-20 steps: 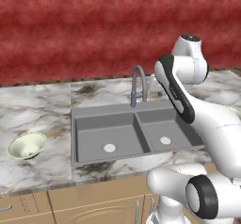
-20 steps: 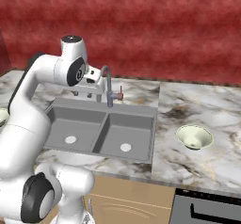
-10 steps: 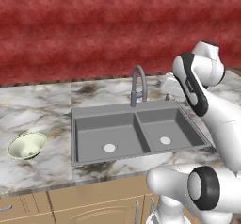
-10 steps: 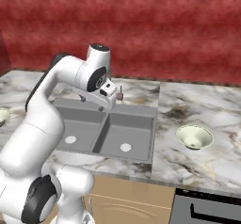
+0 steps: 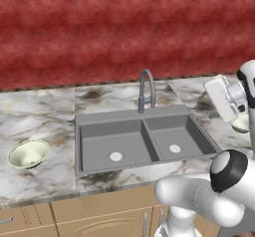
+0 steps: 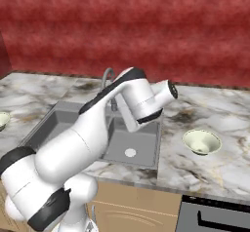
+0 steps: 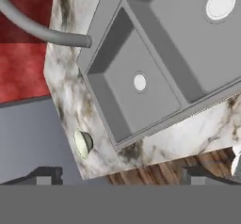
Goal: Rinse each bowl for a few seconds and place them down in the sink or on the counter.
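Two pale cream-green bowls sit on the marbled counter [image 5: 45, 116]. One bowl [image 5: 28, 154] lies left of the grey double sink [image 5: 142, 141], also at the left edge of the right base view [image 6: 2, 119] and seen edge-on in the hand view. The other bowl [image 6: 201, 142] sits right of the sink [image 6: 131, 145], half hidden behind my hand in the left base view [image 5: 243, 124]. My gripper [image 7: 122, 175] hangs open and empty above the right part of the sink [image 7: 141, 77], looking across it towards the left bowl. Both basins are empty.
The curved grey faucet [image 5: 146, 88] stands behind the sink's middle, its spout over the divider [image 7: 44, 32]; no water shows. A red wall runs behind the counter. A dark appliance front [image 6: 215, 219] sits below the counter at the right. Tan cabinets [image 5: 99, 216] lie underneath.
The arm has swung right, away from the faucet, to above the right part of the sink. The jaws have opened wide. Both bowls stay where they were.
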You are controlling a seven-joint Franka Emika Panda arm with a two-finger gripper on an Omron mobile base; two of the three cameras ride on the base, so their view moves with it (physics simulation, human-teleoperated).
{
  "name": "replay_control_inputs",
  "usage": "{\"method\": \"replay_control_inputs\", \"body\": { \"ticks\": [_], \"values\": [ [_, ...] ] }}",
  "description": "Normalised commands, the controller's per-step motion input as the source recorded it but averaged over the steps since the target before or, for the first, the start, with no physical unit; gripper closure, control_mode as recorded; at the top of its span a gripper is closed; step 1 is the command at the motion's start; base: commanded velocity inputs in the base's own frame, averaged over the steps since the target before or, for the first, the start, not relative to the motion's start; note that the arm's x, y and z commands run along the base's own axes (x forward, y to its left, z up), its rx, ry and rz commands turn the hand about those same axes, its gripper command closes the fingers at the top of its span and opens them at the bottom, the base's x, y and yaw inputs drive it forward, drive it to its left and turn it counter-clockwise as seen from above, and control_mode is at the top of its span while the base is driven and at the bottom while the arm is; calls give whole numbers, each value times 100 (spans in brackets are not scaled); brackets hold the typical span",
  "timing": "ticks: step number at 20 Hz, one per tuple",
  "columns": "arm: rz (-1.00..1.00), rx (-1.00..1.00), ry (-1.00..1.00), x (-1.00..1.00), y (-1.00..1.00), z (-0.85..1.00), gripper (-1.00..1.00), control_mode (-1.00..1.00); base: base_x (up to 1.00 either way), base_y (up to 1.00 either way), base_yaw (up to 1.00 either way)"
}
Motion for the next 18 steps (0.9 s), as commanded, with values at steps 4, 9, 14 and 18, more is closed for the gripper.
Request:
{"method": "replay_control_inputs", "body": {
  "ticks": [4,9,14,18],
  "values": [
    [-32,59,0,12,-6,-1,-100,-100,0,0,0],
    [-42,41,-1,35,47,-4,-100,-100,0,0,0],
    [-27,36,2,31,15,-5,-100,-100,0,0,0],
    [-12,32,16,51,12,-4,-100,-100,0,0,0]
  ]
}}
